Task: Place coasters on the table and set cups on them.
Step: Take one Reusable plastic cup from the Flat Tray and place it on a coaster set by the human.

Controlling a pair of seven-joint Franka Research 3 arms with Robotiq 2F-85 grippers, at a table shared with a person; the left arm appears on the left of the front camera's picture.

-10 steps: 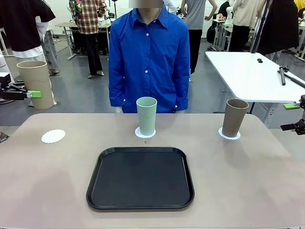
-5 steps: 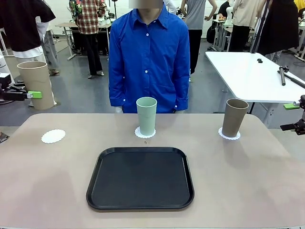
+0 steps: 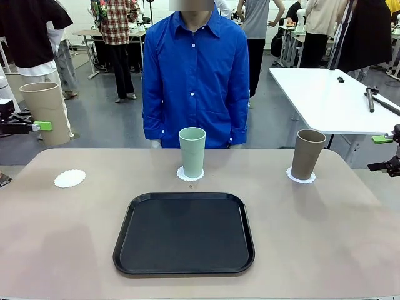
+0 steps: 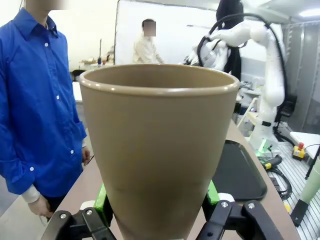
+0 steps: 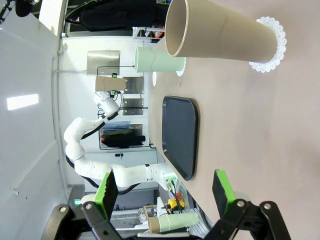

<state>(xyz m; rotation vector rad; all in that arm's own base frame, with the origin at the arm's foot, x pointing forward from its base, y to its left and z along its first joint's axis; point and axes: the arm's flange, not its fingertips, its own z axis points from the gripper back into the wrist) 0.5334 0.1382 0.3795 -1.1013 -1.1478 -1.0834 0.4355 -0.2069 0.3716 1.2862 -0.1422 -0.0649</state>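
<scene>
A tan cup is clamped upright by the left gripper, raised left of the table, presumably for the bare coaster; the right gripper is spread wide, empty.

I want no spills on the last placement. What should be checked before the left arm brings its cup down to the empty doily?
1. Grip: left gripper is shut on the tan cup, green pads on both sides of its lower part: ok.
2. Cup upright: it stands rim up in the front view: ok.
3. Target: the empty doily lies flat on the table with nothing on it: ok.
4. Alignment: the cup hangs beyond the table's left end, not over the doily: not ok.
5. Other cups: the mint cup and second tan cup each stand on a doily: ok.
6. Right gripper open, off to the side: ok.
</scene>
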